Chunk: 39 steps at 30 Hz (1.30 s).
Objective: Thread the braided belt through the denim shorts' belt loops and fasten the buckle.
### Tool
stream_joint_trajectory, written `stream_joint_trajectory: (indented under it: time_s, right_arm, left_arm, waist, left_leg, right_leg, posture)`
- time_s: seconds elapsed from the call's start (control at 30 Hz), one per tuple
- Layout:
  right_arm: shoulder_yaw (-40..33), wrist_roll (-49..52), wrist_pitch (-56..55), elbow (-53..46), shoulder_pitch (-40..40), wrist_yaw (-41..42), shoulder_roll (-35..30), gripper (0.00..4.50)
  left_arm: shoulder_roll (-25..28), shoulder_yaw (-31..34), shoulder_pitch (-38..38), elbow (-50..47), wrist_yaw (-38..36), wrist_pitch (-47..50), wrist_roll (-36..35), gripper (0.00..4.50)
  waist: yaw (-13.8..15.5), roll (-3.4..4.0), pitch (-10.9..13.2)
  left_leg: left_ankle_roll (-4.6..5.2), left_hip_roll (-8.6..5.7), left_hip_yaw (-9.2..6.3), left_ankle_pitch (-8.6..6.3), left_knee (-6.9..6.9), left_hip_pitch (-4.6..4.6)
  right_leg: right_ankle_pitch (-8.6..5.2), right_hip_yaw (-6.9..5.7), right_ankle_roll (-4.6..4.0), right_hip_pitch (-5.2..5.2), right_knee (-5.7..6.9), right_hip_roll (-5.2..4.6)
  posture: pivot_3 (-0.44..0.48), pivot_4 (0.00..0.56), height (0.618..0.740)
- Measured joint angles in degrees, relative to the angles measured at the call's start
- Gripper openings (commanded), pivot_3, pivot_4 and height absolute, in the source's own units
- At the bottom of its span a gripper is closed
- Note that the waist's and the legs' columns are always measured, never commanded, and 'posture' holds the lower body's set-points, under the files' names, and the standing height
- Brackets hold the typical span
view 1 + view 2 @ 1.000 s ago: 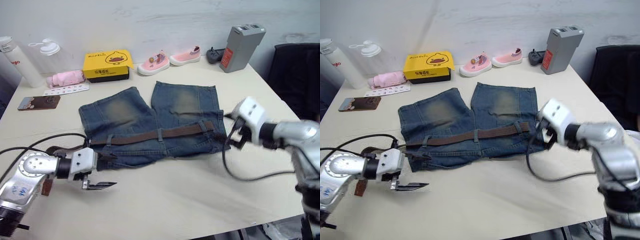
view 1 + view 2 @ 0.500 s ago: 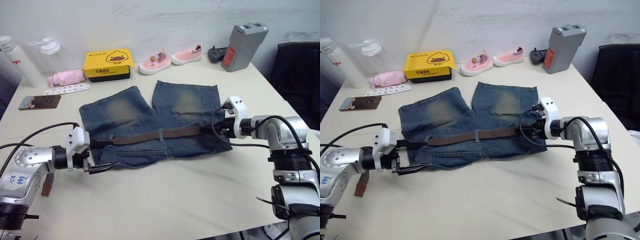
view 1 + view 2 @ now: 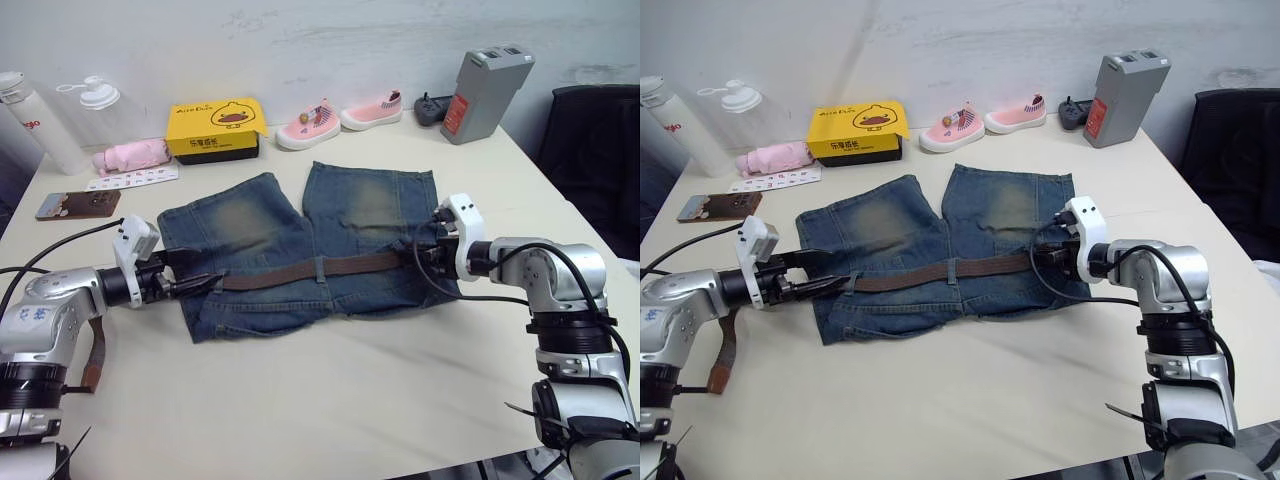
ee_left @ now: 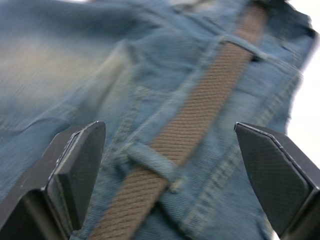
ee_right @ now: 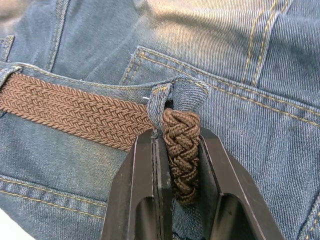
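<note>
On the pale tabletop [image 3: 330,400]: faded blue denim shorts [image 3: 300,240], laid flat, waistband nearest the robot. Brown braided belt [image 3: 320,268] lies along the waistband, passing under narrow denim belt loops [image 3: 319,268].

Right gripper [image 5: 177,165]: clamped on the belt's free tip where it emerges from a loop. Left gripper [image 4: 172,165]: fingers spread wide, straddling belt and loop at the shorts' left end, holding nothing.

Handling advice: draw the tip along the waistband line, keeping the strap flat; left fingers should pin denim so the loops don't bunch.

Buckle: not discernible.

Legible writing: none readable; yellow box [image 3: 216,128] bears a duck cartoon.
</note>
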Motion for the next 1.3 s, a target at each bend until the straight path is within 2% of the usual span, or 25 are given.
stream_joint_trajectory:
  time_s: [0.13,0.3,0.43,0.57,0.6,0.7,0.83,0.97,1.07,1.3]
  right_arm:
    - [-0.8,1.0,1.2,-5.3,2.4,-2.3,0.1,0.32]
    - [-1.3,2.5,2.7,-9.4,4.0,-4.3,0.2,0.32]
    - [-1.5,3.6,3.7,-11.2,4.3,-5.3,0.2,0.32]
    - [-2.6,4.5,4.6,-12.4,4.8,-6.6,0.2,0.32]
    - [-2.8,4.6,4.7,-12.5,4.9,-6.8,0.2,0.32]
    - [-3.1,4.8,4.9,-12.6,5.1,-7.5,0.0,0.32]
    - [-3.2,5.1,4.9,-12.6,5.2,-8.1,-0.1,0.32]
    - [-3.2,5.1,4.6,-12.6,5.2,-8.9,-0.1,0.32]
    - [-3.2,5.0,3.7,-11.9,5.0,-9.7,-0.1,0.32]
    - [-3.7,3.2,-5.6,-2.8,-0.4,-12.5,0.5,0.32]
  left_arm:
    - [-3.7,-2.8,-3.0,6.5,1.0,7.4,1.0,4.50]
    - [-5.3,-2.8,-7.6,12.3,1.6,8.5,2.4,4.50]
    - [-6.2,-2.7,-9.0,14.6,1.8,7.9,3.4,3.42]
    - [-6.2,-3.5,-7.8,13.3,-0.8,6.5,4.2,1.59]
    - [-6.2,-3.8,-7.3,12.3,-1.3,6.4,4.3,1.34]
    - [-5.1,-5.4,-4.8,7.7,-3.7,4.0,6.0,0.05]
    - [-5.5,-5.9,-3.9,6.1,-4.7,2.8,6.6,0.02]
    - [-7.7,-4.9,-5.5,9.0,-3.8,1.9,6.6,0.02]
    - [-9.8,-4.0,-8.6,12.4,-1.9,0.6,7.1,0.02]
    - [-13.4,-3.9,-18.5,24.8,2.3,-10.1,12.1,0.02]
  waist:
    - [0.0,-0.14,0.0]
    - [0.2,-0.21,0.0]
    - [0.1,-0.22,0.0]
    - [0.2,-0.22,0.0]
    - [0.2,-0.22,0.0]
    - [0.2,-0.22,-0.1]
    - [0.3,-0.21,-0.1]
    - [0.6,-0.21,-0.1]
    - [1.0,-0.23,0.0]
    - [1.4,-0.32,0.0]
  left_leg:
    - [0.01,0.01,0.01,0.01,0.02,-0.02]
    - [-0.06,-0.03,0.02,0.05,0.03,-0.02]
    - [-0.07,-0.03,0.03,0.05,0.02,0.02]
    - [-0.05,-0.03,0.05,0.06,0.02,-0.01]
    - [-0.05,-0.03,0.05,0.06,0.02,-0.01]
    - [-0.05,-0.04,0.05,0.06,0.01,-0.03]
    - [-0.06,-0.04,0.05,0.06,0.01,-0.06]
    - [-0.05,-0.06,0.05,0.06,0.03,-0.07]
    - [-0.05,-0.06,0.06,0.06,0.07,-0.08]
    - [0.03,-0.05,0.16,0.13,0.25,-0.11]
  right_leg:
    - [0.00,0.00,0.00,-0.02,0.00,0.04]
    - [0.00,0.03,0.00,0.02,-0.02,0.00]
    - [0.00,0.06,0.00,0.02,0.01,0.00]
    - [0.00,0.04,0.00,0.00,0.00,0.01]
    - [0.00,0.04,0.00,0.00,0.00,0.00]
    - [0.00,0.06,0.00,0.01,-0.03,-0.01]
    - [0.00,0.05,0.00,0.02,-0.06,-0.02]
    - [0.00,0.04,0.00,0.02,-0.04,-0.04]
    - [0.00,0.02,0.00,0.02,-0.03,-0.03]
    - [0.01,-0.01,0.01,0.00,0.04,0.01]
  posture:
    - [0.000,0.150,0.712]
    - [0.000,0.150,0.712]
    - [0.000,0.150,0.712]
    - [0.000,0.150,0.712]
    - [0.000,0.150,0.712]
    - [0.000,0.150,0.712]
    - [0.000,0.150,0.712]
    - [0.000,0.150,0.712]
    - [0.000,0.150,0.712]
    - [0.000,0.150,0.712]
